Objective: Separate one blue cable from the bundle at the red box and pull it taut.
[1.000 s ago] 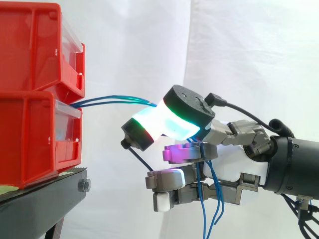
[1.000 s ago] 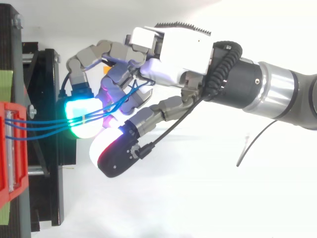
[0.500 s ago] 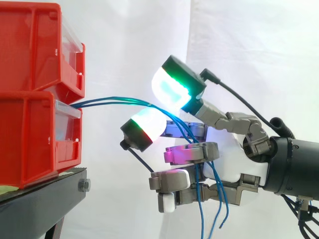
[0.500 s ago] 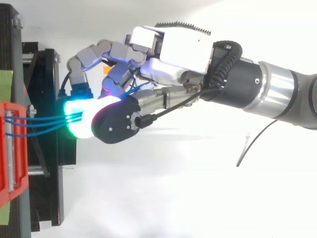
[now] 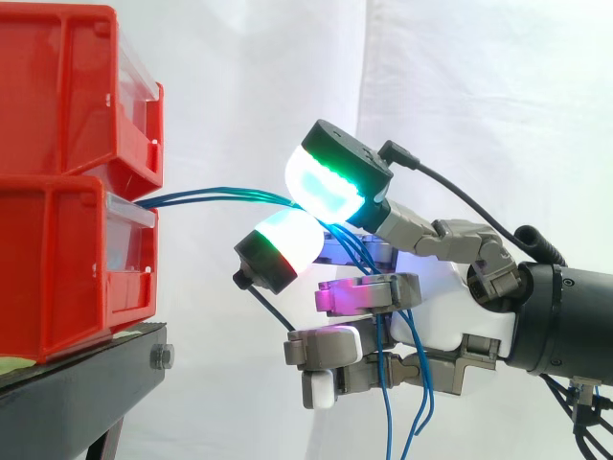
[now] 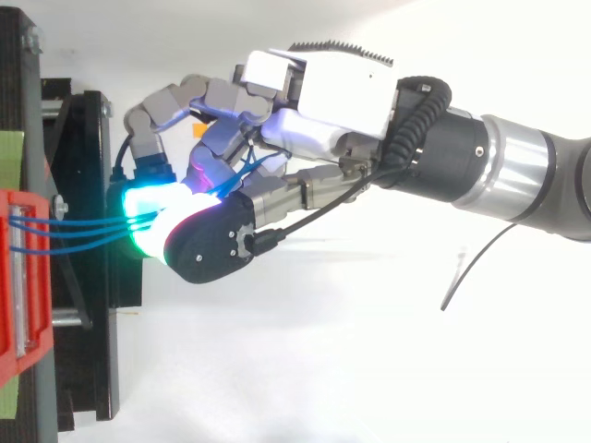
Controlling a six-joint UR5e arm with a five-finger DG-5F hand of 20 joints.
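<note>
I have the hand [image 5: 436, 316] closed on the blue cables [image 5: 220, 195]. They leave the red box [image 5: 57, 259] ahead of the fingertips and run almost level to the glowing pads. There they pass under the green thumb pad [image 5: 330, 182] and over the white pad [image 5: 287, 240] beneath it. From the pads they thread down between the curled fingers, and their loose ends hang below the palm.

From above I count about three strands [image 6: 74, 235] entering the pinch side by side, so by my reading no single one is separated yet. To do this step well, I would ease the thumb just enough for the extra strands to slip off the lower pad. I would then press on one strand only and draw the hand straight back from the box along the cable's own line. I would stop once the sag ahead of the pads is gone. A sideways pull risks dragging the box on its black stand [image 5: 86, 383].

I can read no brand, label or writing on the box, stand or hand.
</note>
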